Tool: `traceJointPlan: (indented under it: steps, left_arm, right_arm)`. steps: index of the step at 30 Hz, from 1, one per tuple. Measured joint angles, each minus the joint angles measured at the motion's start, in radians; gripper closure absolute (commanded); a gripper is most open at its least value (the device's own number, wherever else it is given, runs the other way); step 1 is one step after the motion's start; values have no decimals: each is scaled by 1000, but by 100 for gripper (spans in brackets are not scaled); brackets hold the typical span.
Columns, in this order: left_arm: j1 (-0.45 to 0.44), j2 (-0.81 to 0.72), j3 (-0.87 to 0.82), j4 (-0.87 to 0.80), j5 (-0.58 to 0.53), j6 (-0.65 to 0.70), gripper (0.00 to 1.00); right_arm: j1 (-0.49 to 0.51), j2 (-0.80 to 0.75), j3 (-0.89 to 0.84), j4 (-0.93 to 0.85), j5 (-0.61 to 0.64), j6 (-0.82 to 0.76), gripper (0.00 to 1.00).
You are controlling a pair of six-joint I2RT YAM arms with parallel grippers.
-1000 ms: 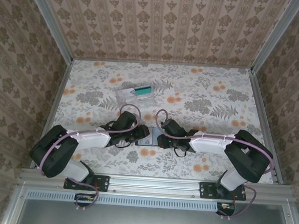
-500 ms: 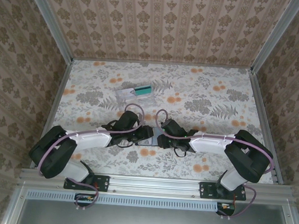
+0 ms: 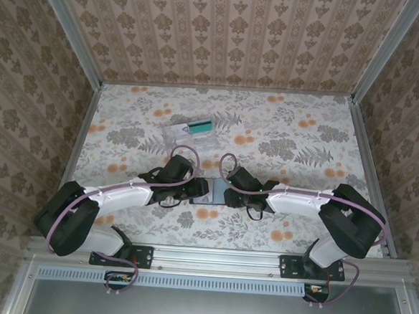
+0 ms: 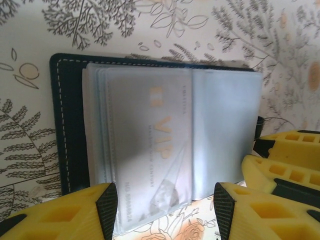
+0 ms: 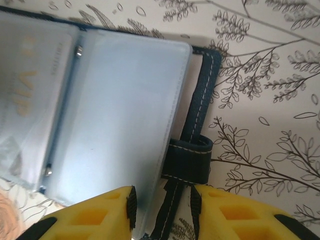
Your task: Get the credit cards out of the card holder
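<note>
Dark navy folding card holder lay open on the floral tabletop, between both pairs of jaws.
The left jaws stood released astride its clear sleeve, a pale plastic card inside; the right jaws, narrowly parted, flanked the stitched navy strap unclenched.

A table has grey leaves and orange flowers on it. Brown flowery walls stand around it.

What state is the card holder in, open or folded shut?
Open. The card holder lies spread flat, clear sleeves exposed, a VIP card showing inside one.
</note>
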Motion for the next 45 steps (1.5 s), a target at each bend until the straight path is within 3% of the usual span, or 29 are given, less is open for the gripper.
traceJointPlan:
  steps: [22,38,45]
  left_arm:
    - [-3,63,15,7,29,3,44]
    - [-44,53,16,176,115,2,42]
    - [-86,79,92,219,138,2,42]
  right_arm:
    - [0,20,10,9,0,0,63]
    - [0,21,10,11,0,5,63]
    - [-3,-5,-16,18,31,35,60]
